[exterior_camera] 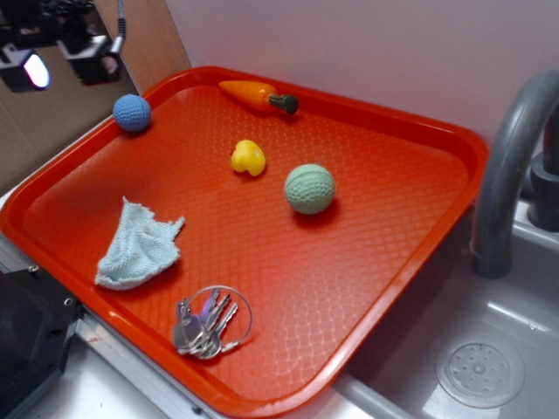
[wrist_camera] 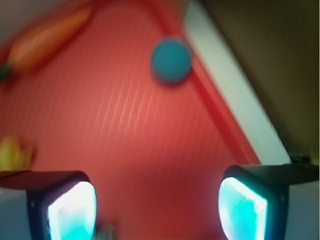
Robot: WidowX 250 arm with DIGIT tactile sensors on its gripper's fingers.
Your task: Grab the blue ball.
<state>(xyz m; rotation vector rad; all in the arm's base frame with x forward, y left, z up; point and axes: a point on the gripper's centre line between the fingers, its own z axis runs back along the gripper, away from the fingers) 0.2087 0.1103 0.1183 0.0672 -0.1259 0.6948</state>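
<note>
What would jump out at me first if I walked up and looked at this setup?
Most likely the big red tray beside the sink, dotted with small things: a blue ball near its far left edge, a pale green ball in the middle, and a bunch of keys near the front. Next, the gripper hanging open above the blue ball's corner, nothing between its fingers.

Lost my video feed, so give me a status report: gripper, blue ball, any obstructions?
Gripper open, empty, high above tray's back-left corner. Blue ball untouched, against tray rim. Nothing in the way; carrot well clear.
</note>
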